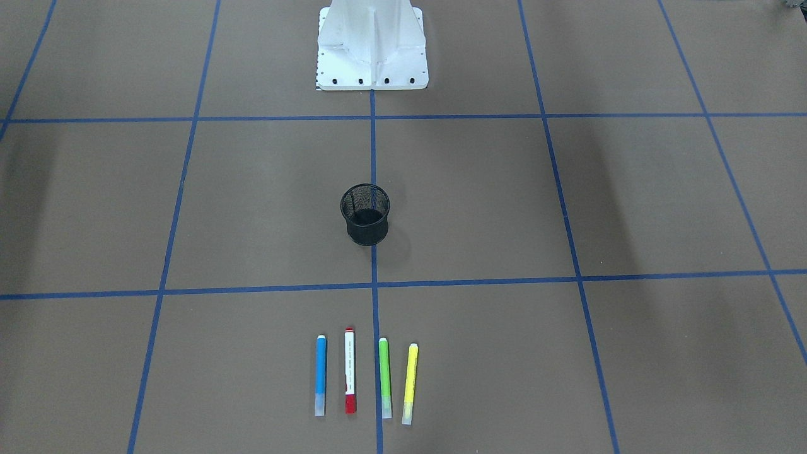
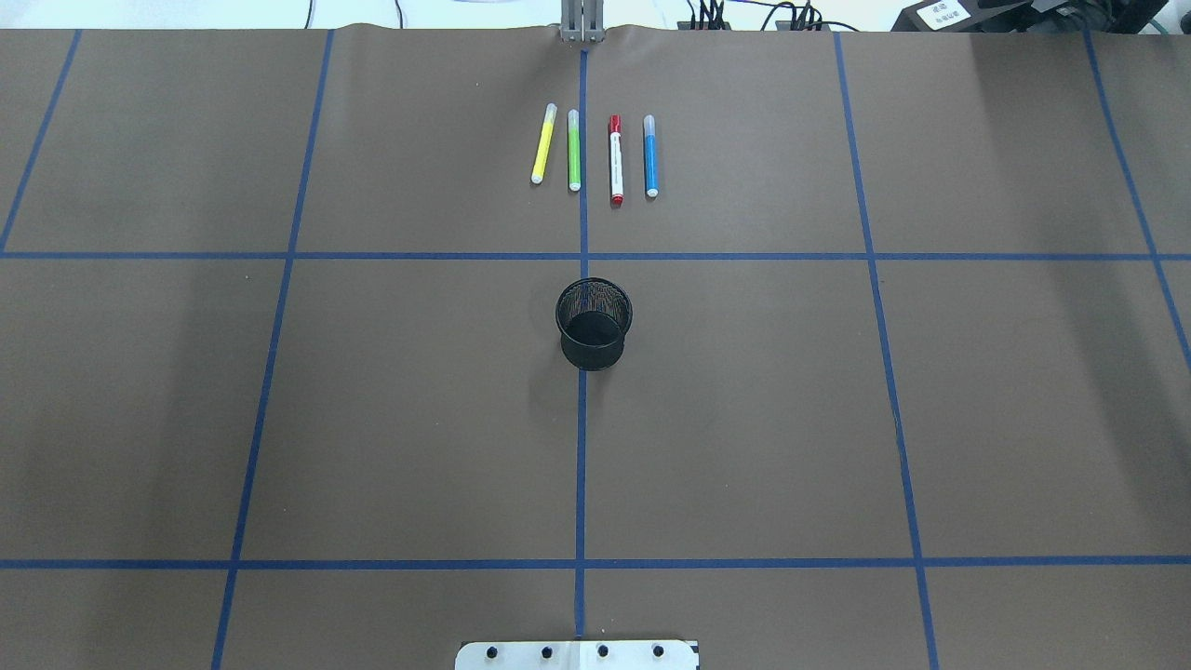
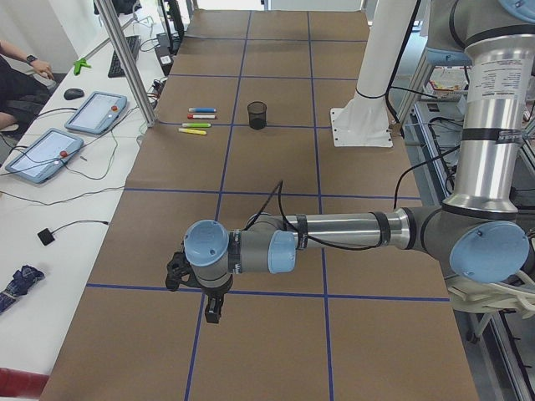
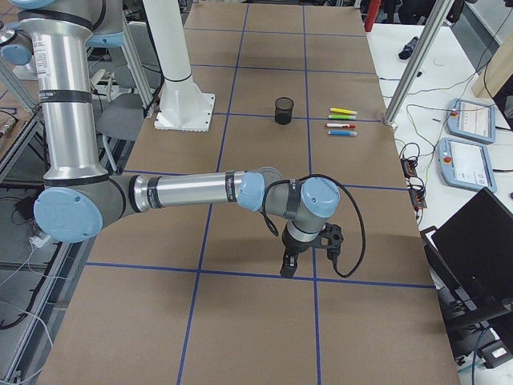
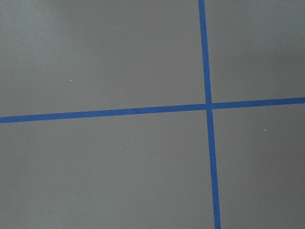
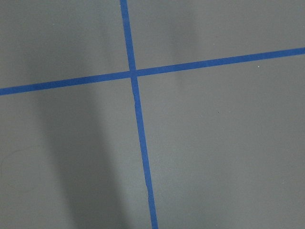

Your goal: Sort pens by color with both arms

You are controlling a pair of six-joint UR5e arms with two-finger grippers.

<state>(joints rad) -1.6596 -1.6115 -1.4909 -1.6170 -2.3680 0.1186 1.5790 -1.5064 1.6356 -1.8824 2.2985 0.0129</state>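
Overhead exterior shows four pens lying flat in a row at the far side of the brown surface (image 2: 744, 419), their long axes running away from the robot, along the centre line of the blue tape grid (image 2: 581, 465). From the robot's left to its right they are the yellow highlighter (image 2: 543, 143), the green highlighter (image 2: 574, 150), the white marker with red caps (image 2: 615, 159) and the blue highlighter (image 2: 650, 155). The three highlighters point their pale ends away from the robot. The marker's longer red cap also lies at the far end. The yellow one is slightly skewed, its far end leaning toward the green, which lies just beside the centre line. None of the pens touch.

A black mesh cup (image 2: 594, 324) stands upright on the centre line, mouth up, between the pens and the white pedestal base (image 1: 372, 44), well apart from both.

Both arms are far out toward the ends of the surface. The left arm (image 3: 334, 230) reaches low and level, its left hand (image 3: 213, 313) pointing down over a tape crossing. The right arm (image 4: 192, 191) does likewise with the right hand (image 4: 287, 269). Both hands stand wide open. Both wrist views show only brown surface and crossed tape.

Two tablets (image 3: 96, 112) lie on the white bench beside the pens' end.
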